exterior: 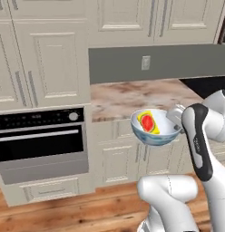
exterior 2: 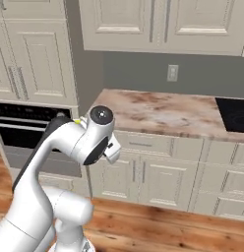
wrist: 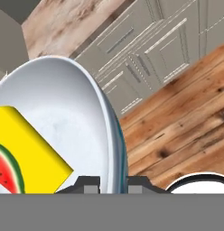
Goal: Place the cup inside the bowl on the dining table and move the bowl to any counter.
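You've got the bowl [exterior: 154,129] in the air, clear of the surface [exterior: 132,97], out in front of the cabinet fronts and just above the level of the slab's front edge. It's tilted, white inside facing the left base camera, blue-grey patterned outside underneath.

The cup [exterior: 149,122] is inside the bowl, lying over on its side: yellow wall up, red watermelon picture on it showing. In the hand view it [wrist: 23,153] sits low left against the bowl's white floor, with a watermelon-like pattern on the red part.

Your hand [wrist: 113,182] is closed on the bowl's rim [wrist: 111,135]: one fingertip [wrist: 86,182] inside the wall, the other outside, rim running up between them. In the left base view the hand [exterior: 177,118] meets the bowl at its right edge, with the forearm bending down behind it.

In the right base view your own arm blocks the bowl; just a sliver of yellow [exterior 2: 77,120] peeks out beside the wrist joint.

The surface [exterior 2: 163,113] is a marbled beige slab on cream cabinets, grey wall behind with a white outlet [exterior 2: 172,73]. A black cooktop [exterior 2: 234,114] sits at its right end. An oven [exterior: 41,140] is built into the tall cabinets on the left. Wood floor [wrist: 177,122] under the bowl.
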{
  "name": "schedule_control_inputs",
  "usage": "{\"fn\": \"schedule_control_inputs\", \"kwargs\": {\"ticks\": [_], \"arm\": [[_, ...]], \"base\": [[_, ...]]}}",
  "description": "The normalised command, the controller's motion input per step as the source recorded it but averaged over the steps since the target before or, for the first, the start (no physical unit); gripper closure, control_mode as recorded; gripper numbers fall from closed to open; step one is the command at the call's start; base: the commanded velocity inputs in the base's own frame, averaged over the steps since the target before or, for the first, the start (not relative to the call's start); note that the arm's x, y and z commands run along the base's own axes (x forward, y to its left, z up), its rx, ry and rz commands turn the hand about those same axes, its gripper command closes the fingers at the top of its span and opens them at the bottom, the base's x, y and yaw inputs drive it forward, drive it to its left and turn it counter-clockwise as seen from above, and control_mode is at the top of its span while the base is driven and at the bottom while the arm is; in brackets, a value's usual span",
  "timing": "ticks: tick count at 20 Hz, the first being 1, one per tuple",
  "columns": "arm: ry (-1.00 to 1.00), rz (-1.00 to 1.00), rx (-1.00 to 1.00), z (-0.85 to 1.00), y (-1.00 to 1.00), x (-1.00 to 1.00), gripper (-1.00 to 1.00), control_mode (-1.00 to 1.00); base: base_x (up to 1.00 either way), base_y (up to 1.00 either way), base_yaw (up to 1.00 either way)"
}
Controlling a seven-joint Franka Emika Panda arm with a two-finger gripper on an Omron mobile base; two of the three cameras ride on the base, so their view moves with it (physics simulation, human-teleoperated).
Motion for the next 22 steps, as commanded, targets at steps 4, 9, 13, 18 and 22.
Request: {"fn": "schedule_control_inputs", "kwargs": {"ticks": [4,9,13,18,22], "arm": [[0.0,0.0,0.0,0.0,0.0,0.0,1.0,1.0],[0.0,0.0,0.0,0.0,0.0,0.0,1.0,1.0],[0.0,0.0,0.0,0.0,0.0,0.0,1.0,1.0],[0.0,0.0,0.0,0.0,0.0,0.0,1.0,1.0],[0.0,0.0,0.0,0.0,0.0,0.0,1.0,1.0]], "base": [[0.91,-0.16,0.0],[0.55,-0.38,0.0],[0.66,-0.33,0.0],[0.77,-0.34,0.0],[0.68,-0.33,0.0]]}}
